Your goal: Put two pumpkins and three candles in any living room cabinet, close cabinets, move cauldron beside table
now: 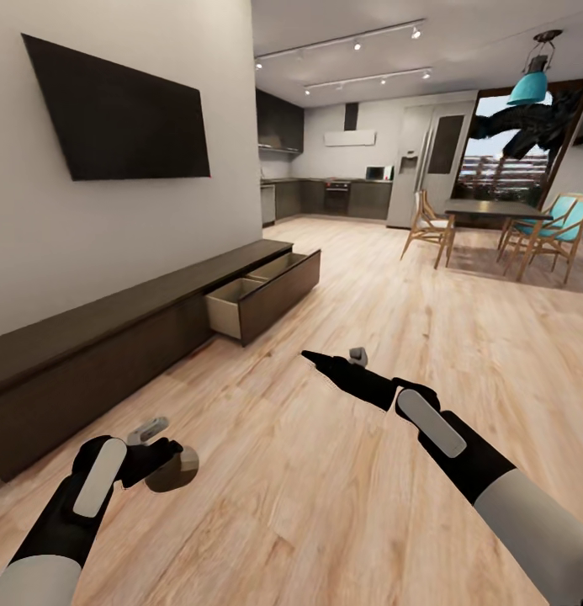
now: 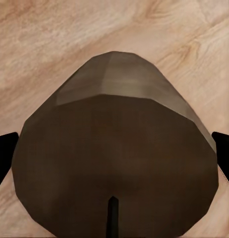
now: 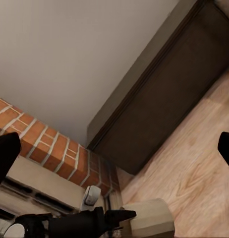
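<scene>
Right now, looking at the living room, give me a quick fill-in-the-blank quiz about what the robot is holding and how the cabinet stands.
1. The left gripper is closed around a ____.
2. The drawer at the far end of the cabinet stands ____.
3. The right gripper holds ____.
4. On the wall above the cabinet hangs a dark ____.

Missing words: candle; open; nothing; television

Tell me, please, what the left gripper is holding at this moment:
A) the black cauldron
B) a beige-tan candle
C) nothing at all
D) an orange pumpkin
B: the left gripper is shut on a stubby tan candle, its wick showing and a finger on either side.
</scene>
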